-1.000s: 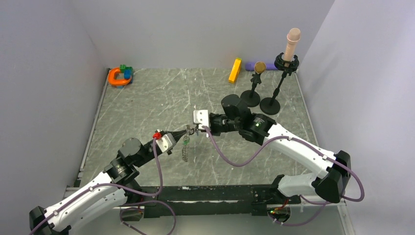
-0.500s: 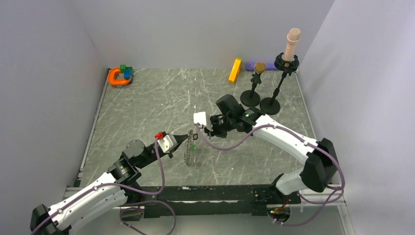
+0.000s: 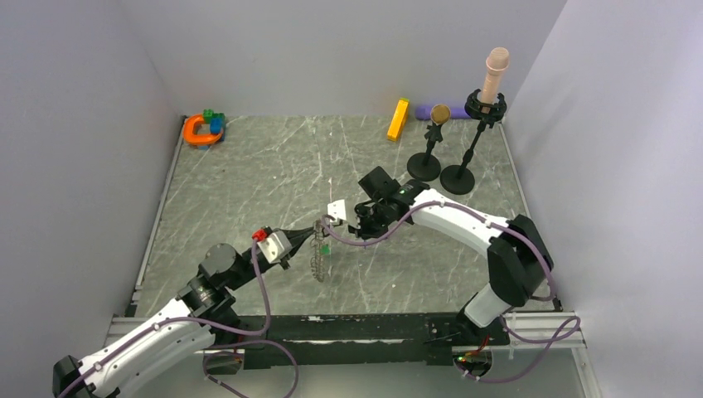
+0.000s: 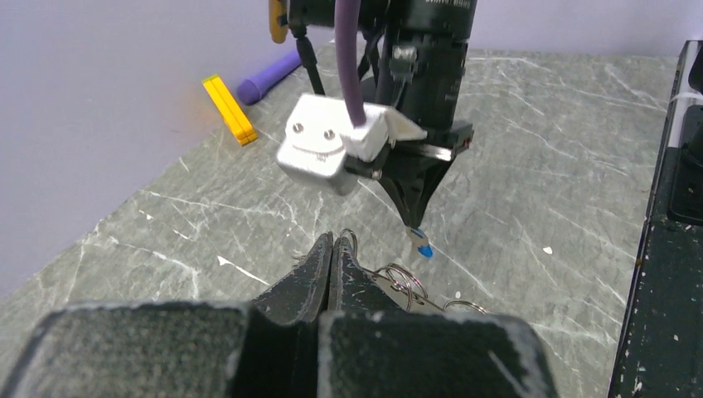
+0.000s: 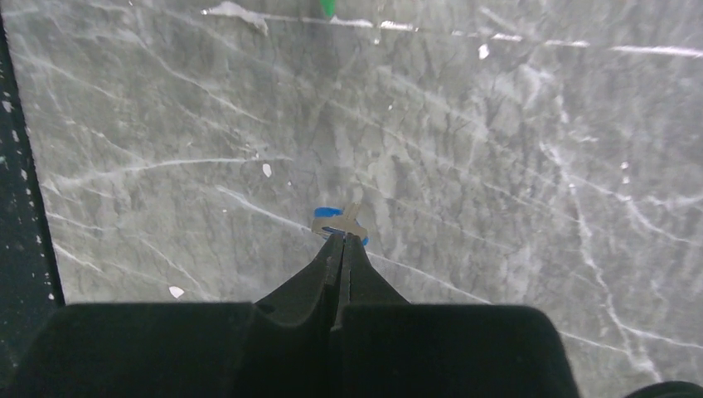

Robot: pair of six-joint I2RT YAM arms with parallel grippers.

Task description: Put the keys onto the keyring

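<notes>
My left fingers [image 4: 319,267] are pressed together on the top of the keyring [image 3: 317,259], which hangs edge-on below them at the middle of the overhead view, its lower edge close to the grey marbled surface [image 3: 249,174]. In my left wrist view, thin wire loops of it show just right of the fingertips. My right fingers [image 5: 322,272] point down, clamped on a blue-headed key [image 5: 338,225], its head sticking out past the tips. That key [image 4: 421,245] sits below and right of my left fingertips, apart from the ring. A green-headed key [image 3: 326,248] shows right beside the ring; whether it is threaded on I cannot tell. A yellow bar [image 3: 398,118] lies at the upper middle of the overhead view, an orange horseshoe toy [image 3: 197,130] at the upper left.
</notes>
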